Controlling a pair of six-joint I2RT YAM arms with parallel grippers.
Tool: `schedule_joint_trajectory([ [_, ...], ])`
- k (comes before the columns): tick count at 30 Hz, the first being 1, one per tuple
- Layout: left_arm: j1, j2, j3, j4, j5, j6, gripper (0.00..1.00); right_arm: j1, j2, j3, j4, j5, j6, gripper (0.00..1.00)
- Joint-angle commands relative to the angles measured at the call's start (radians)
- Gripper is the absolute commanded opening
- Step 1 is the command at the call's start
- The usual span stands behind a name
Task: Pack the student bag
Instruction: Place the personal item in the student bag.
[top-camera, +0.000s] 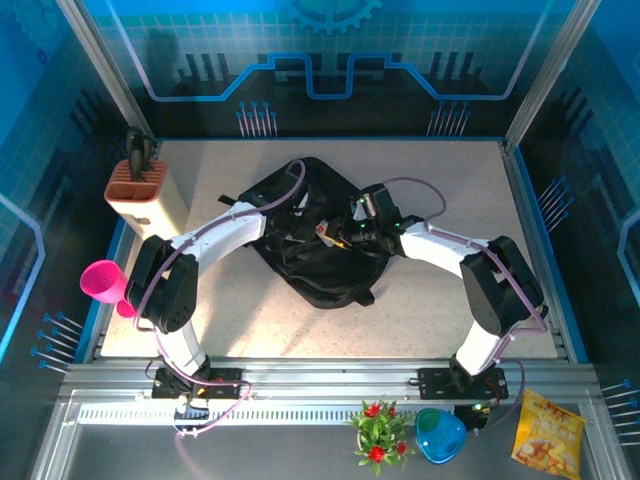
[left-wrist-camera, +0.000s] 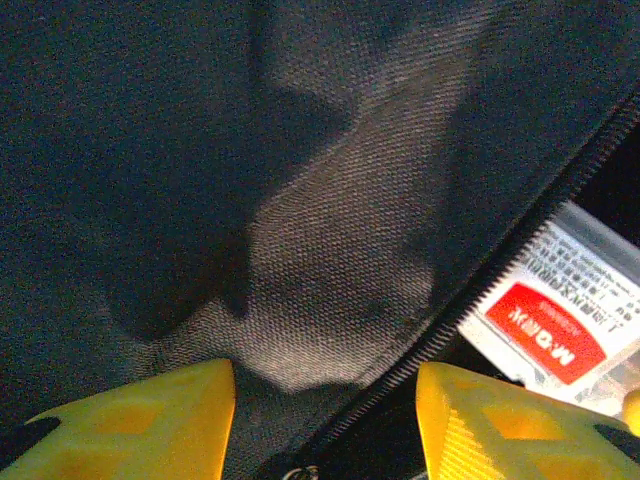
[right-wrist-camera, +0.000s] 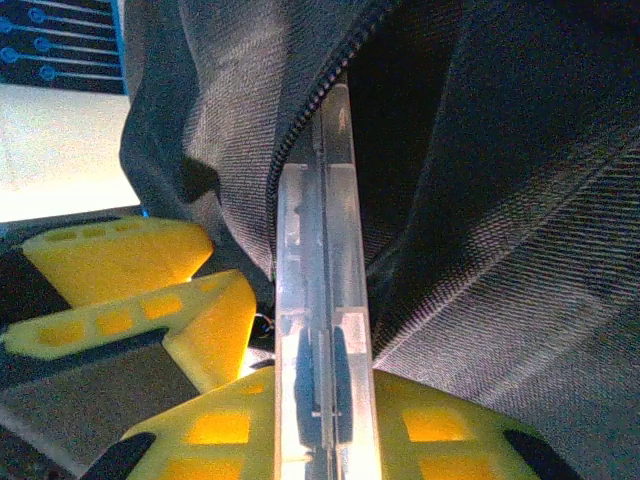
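**A:** Where is the bag (top-camera: 320, 272)?

**B:** Middle of the table (top-camera: 450, 175), lying flat, its zip mouth gaping near the centre.

**A:** Why is the right gripper (right-wrist-camera: 315, 415) in so close?

**B:** It comes in from four o'clock, narrow, clamped on a clear case (right-wrist-camera: 315, 250) held edge-on. In its wrist view the case points to twelve o'clock, its far end past the zip (right-wrist-camera: 300, 130) and into the dark opening. Edge-on seems the sensible way through a slit.

**A:** And the left gripper (left-wrist-camera: 325, 405)?

**B:** It comes from eight o'clock. Its fingers (left-wrist-camera: 150, 420) stand apart astride the zip edge, with fabric bulging between them. I judge it is there to hold the mouth open, but I cannot tell whether it really pinches the cloth. At its three o'clock a clear, red-labelled pack (left-wrist-camera: 555, 320) shows in the gap, probably that same case.

**A:** Anything in the way?

**B:** The slack fabric beside the case could snag it. A holder (top-camera: 143, 190) sits at the bag's ten o'clock and a pink cup (top-camera: 102, 280) at nine, both well apart. The plant (top-camera: 378, 430), blue bowl (top-camera: 438, 435) and snack packet (top-camera: 548, 432) are at five, off the table.
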Motion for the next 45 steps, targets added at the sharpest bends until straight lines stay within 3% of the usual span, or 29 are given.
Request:
schedule_joint_trajectory([
  [1, 0.015, -0.031, -0.006, -0.032, -0.021, -0.012, 0.51, -0.007, 0.013, -0.026, 0.134, -0.082, -0.030, 0.10],
  [11, 0.016, -0.052, -0.055, 0.003, 0.088, 0.093, 0.56, -0.028, -0.021, -0.071, 0.283, -0.139, 0.001, 0.11],
  [21, 0.019, -0.023, -0.036, 0.003, -0.082, 0.039, 0.47, -0.031, 0.012, -0.077, 0.297, -0.113, 0.047, 0.15],
  [28, 0.043, -0.036, -0.061, 0.028, -0.102, -0.007, 0.42, -0.027, 0.075, 0.012, 0.106, -0.007, 0.073, 0.38],
  [32, 0.048, -0.028, -0.064, 0.026, -0.090, -0.010, 0.41, -0.022, 0.021, 0.011, 0.004, 0.059, 0.052, 0.57],
  [35, 0.049, -0.028, -0.065, 0.026, -0.071, -0.013, 0.41, -0.028, -0.044, -0.030, -0.033, 0.074, 0.036, 0.63],
  [40, 0.048, -0.035, -0.066, 0.030, -0.039, -0.011, 0.42, -0.025, -0.135, -0.096, -0.031, 0.020, -0.003, 0.61],
  [45, 0.048, -0.033, -0.063, 0.029, -0.019, -0.013, 0.42, -0.007, -0.155, -0.084, -0.046, -0.001, -0.030, 0.46],
])
